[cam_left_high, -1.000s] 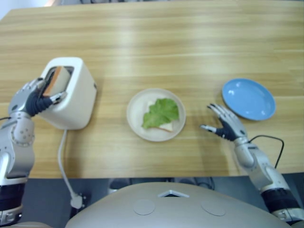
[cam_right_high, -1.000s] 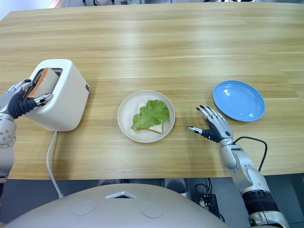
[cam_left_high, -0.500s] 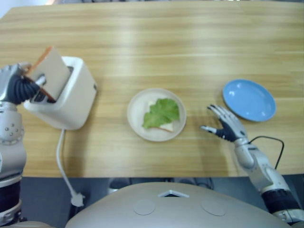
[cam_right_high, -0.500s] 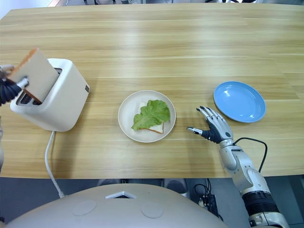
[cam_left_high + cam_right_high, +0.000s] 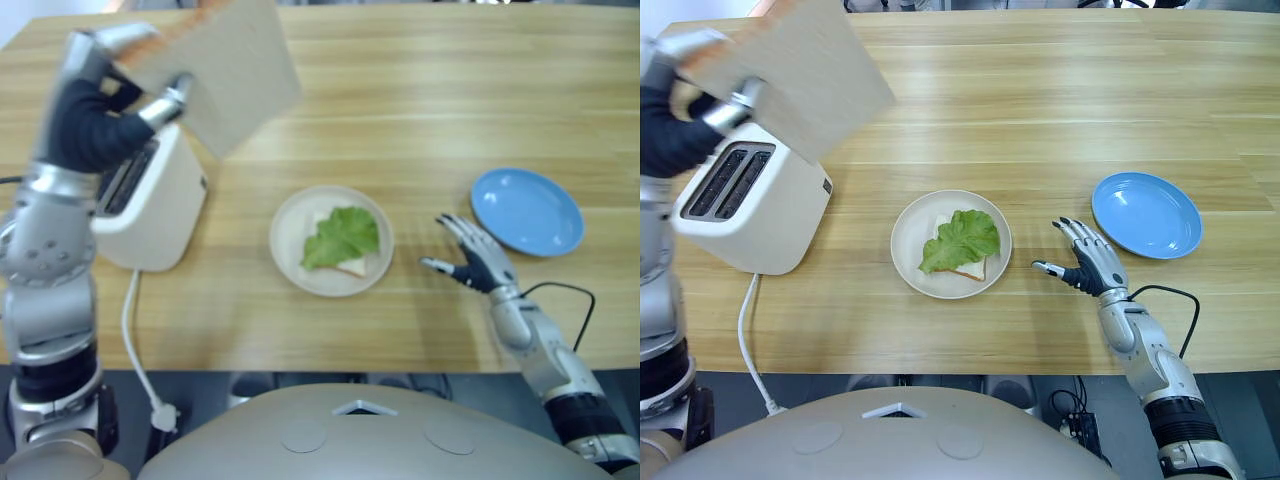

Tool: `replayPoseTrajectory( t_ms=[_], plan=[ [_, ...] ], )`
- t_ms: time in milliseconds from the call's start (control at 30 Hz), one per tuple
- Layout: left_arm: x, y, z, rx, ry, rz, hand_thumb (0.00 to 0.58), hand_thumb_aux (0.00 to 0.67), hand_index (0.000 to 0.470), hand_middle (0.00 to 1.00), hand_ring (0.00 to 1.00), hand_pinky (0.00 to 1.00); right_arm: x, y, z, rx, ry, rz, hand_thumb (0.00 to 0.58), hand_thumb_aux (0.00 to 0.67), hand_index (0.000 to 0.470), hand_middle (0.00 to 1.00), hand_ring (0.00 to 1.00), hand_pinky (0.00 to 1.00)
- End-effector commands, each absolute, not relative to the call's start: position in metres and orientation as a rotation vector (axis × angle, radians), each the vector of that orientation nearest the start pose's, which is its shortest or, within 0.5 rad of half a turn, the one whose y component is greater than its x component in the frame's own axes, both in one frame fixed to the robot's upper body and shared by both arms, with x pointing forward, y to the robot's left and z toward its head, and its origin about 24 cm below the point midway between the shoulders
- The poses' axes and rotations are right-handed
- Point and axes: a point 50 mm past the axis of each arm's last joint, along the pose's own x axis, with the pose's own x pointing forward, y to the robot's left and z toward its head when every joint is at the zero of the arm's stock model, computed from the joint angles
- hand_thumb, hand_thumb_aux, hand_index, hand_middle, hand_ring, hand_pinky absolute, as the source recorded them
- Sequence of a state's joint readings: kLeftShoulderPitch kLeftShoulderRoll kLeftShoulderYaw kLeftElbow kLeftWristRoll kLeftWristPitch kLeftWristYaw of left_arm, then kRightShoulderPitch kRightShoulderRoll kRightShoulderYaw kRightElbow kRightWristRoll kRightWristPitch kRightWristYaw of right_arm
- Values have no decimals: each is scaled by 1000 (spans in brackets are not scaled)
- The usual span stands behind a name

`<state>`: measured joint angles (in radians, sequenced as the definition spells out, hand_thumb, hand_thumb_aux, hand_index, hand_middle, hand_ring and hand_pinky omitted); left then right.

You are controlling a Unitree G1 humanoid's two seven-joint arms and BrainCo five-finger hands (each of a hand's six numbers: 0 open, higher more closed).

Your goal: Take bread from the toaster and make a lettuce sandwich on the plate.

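Aloft, left hand (image 5: 88, 125) fingers clamp one bread slice (image 5: 238, 72); right hand (image 5: 476, 263) fingers spread between two plates (image 5: 289, 236) (image 5: 527, 210).

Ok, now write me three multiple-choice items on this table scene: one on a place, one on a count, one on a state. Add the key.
1. Where does the green lettuce leaf lie?
A. in the white box-shaped toaster
B. on the plated bread slice on the round cream plate
C. on the round blue plate

2. How many plates stand on the wooden table?
A. one
B. two
C. three

3. What is the state of the left hand?
A. open, flat on the table
B. shut, holding nothing
C. shut on a tan bread slice, held above the toaster

Key:
1 B, the leaf covers bread on the cream plate.
2 B, one cream plate and one blue plate.
3 C, its fingers clamp the slice in the air.
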<state>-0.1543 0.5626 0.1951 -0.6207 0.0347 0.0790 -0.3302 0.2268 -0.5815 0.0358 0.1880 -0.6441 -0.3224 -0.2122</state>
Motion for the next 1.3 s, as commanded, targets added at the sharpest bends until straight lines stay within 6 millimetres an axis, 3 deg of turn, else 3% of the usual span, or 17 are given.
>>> replayPoseTrajectory(
  t_ms=[33,267,367,533,800,933,1300],
  plan=[
    [250,181,192,701,-435,-531,580,670,460,1000,1000,1000,193,-269,13,-1109,34,58,0,0,0,0,0,0],
    [287,141,114,729,-247,-903,580,670,460,1000,1000,1000,196,-280,22,-1083,22,-5,0,0,0,0,0,0],
    [297,124,99,728,-227,-998,580,670,460,1000,1000,1000,196,-279,19,-1080,26,8,0,0,0,0,0,0],
    [308,100,87,689,-201,-1126,580,670,460,1000,1000,1000,194,-278,15,-1074,37,12,0,0,0,0,0,0],
    [320,80,84,683,-199,-1173,580,670,460,1000,1000,1000,196,-275,14,-1083,36,28,0,0,0,0,0,0],
    [326,81,81,711,-184,-1163,580,670,460,1000,1000,1000,195,-272,16,-1094,26,44,0,0,0,0,0,0],
    [334,95,51,847,-53,-1128,580,670,460,1000,1000,1000,197,-258,30,-1120,-44,106,0,0,0,0,0,0]
  ],
)
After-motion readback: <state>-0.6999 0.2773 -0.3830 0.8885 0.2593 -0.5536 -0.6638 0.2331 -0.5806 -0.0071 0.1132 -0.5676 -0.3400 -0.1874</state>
